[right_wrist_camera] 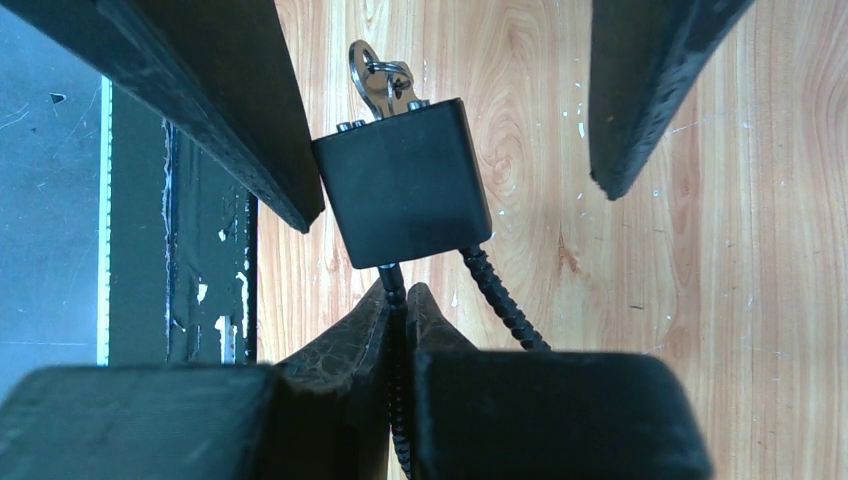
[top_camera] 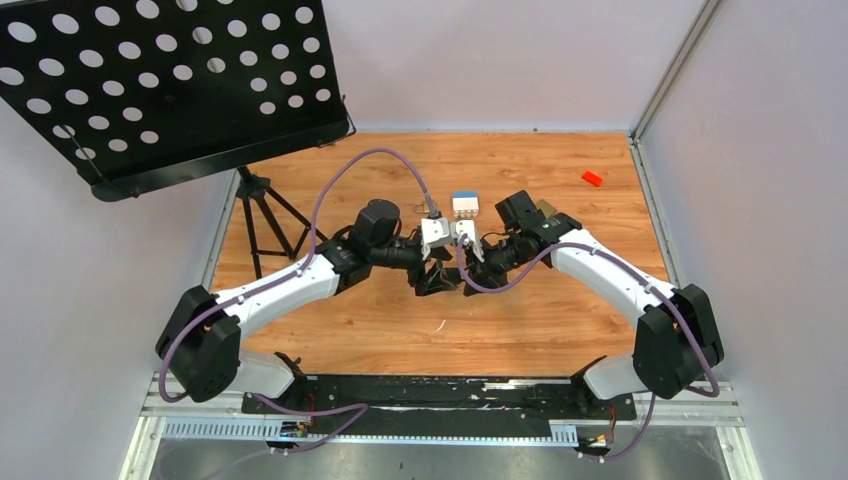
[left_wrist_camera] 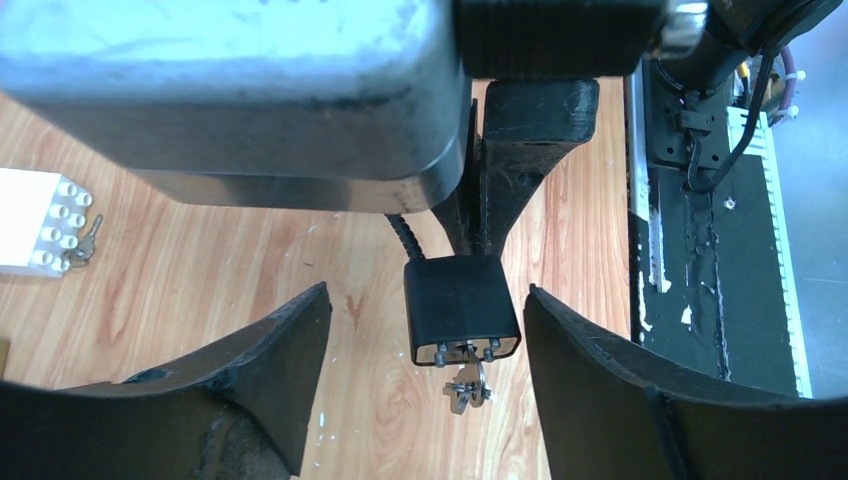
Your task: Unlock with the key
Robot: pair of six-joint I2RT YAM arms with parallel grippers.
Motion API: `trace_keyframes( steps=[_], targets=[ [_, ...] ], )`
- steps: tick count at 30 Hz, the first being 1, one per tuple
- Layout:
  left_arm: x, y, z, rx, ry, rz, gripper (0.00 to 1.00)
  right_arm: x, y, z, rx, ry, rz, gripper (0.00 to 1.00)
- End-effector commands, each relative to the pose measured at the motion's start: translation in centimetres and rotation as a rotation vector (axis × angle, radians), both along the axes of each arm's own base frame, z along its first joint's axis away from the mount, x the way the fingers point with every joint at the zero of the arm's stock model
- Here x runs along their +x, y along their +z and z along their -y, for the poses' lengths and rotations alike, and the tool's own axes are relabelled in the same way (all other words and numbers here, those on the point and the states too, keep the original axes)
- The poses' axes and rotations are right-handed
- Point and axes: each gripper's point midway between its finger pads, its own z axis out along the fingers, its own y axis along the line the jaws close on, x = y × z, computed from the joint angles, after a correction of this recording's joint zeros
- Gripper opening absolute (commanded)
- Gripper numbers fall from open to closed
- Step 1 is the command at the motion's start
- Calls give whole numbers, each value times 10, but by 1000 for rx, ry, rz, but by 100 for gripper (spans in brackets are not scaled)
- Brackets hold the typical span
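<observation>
My right gripper point(right_wrist_camera: 402, 295) is shut on the ribbed black cable point(right_wrist_camera: 505, 295) just behind a blocky black lock body point(right_wrist_camera: 405, 185). The small grey key point(right_wrist_camera: 375, 80) sticks out of the lock's far end with a split ring on it. In the left wrist view the lock point(left_wrist_camera: 460, 310) points at the camera, the key point(left_wrist_camera: 468, 385) below it. My left gripper point(left_wrist_camera: 425, 300) is open, with one finger on each side of the lock and a gap to both. From above, both grippers meet at mid-table point(top_camera: 440, 275).
A white studded block point(left_wrist_camera: 35, 225) lies on the wooden table point(top_camera: 540, 320) with another small key point(left_wrist_camera: 88, 238) beside it. A small red piece point(top_camera: 592, 178) sits far right. A black perforated stand point(top_camera: 170, 80) on a tripod is at far left.
</observation>
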Motion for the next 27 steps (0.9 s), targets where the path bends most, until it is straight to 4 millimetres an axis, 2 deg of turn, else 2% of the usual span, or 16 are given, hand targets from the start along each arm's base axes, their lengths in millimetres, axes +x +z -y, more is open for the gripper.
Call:
trace_keyframes(
  steps=[1,4,9,11,14,17,23,27],
  targets=[
    [-3,-3,8,-7,-22,2,74,8,20,-9,61,10,36,0],
    [-6,-7,9,-2,-31,-11,67,8,20,-9,60,8,37,0],
    [-7,-4,12,-10,-43,-12,50,9,18,-8,54,5,38,0],
    [-7,-3,13,-10,-48,-14,38,9,18,-8,53,3,40,0],
    [-9,-3,12,-7,-51,-12,14,10,14,-6,38,-2,46,0],
    [-11,-4,8,9,-63,-5,0,16,7,3,-13,-26,86,0],
    [-19,-8,-2,38,-98,-18,0,43,-5,36,-190,-144,220,0],
    [-8,-5,-6,38,-56,-5,0,41,-7,47,-232,-150,246,0]
  ],
)
